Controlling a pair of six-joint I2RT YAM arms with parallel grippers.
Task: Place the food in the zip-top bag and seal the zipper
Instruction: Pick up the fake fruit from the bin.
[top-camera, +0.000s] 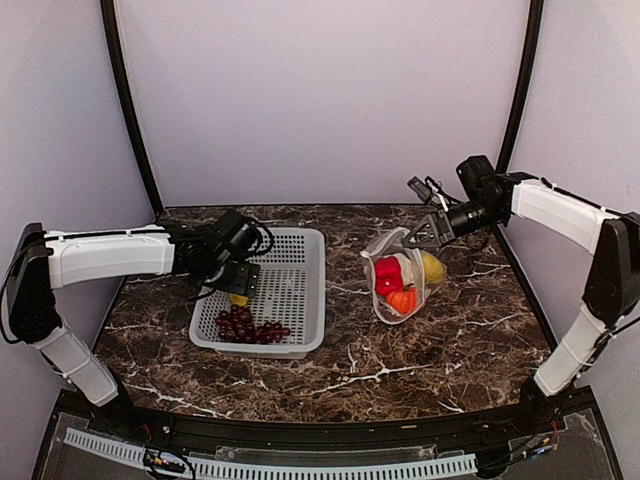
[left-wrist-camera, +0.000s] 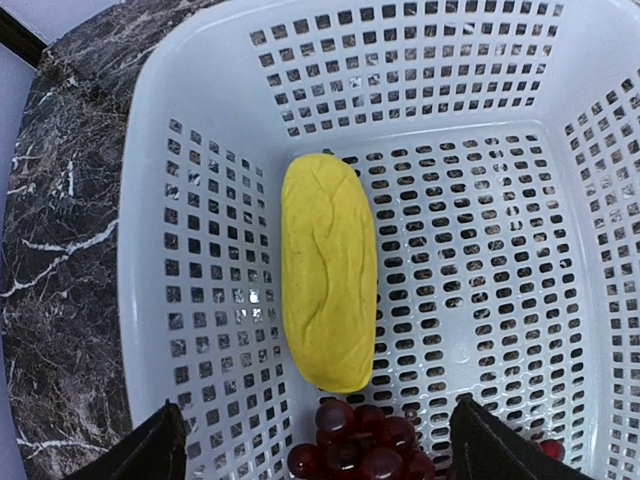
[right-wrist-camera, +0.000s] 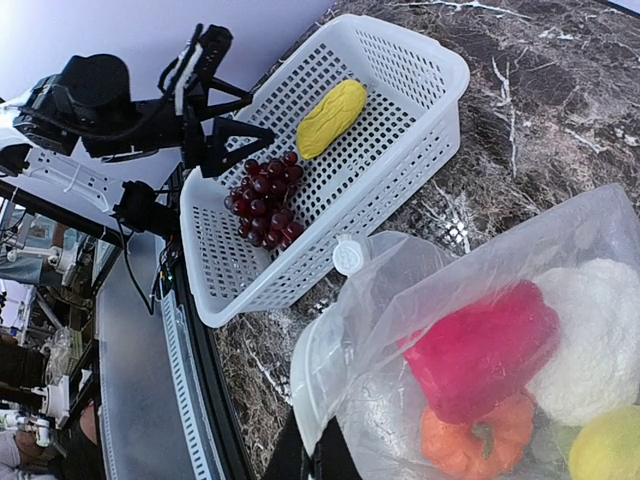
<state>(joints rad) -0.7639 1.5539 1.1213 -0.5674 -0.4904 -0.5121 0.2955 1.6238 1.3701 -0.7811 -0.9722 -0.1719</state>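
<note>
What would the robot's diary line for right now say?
left jaws: open above corn in basket | right jaws: shut on bag | bagged: pepper, pumpkin, cauliflower | unbagged: grapes

Yellow corn (left-wrist-camera: 328, 285) and dark red grapes (top-camera: 250, 327) in pale grey perforated basket (top-camera: 297, 268); brown white-veined marble table (top-camera: 450, 340)

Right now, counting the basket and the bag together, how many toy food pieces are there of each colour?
Yellow: 2, the corn piece in the basket and a rounded piece in the bag
Dark purple-red: 1, grape bunch
Red: 1, pepper
Orange: 1, pumpkin
White: 1, cauliflower
Total: 6
</note>
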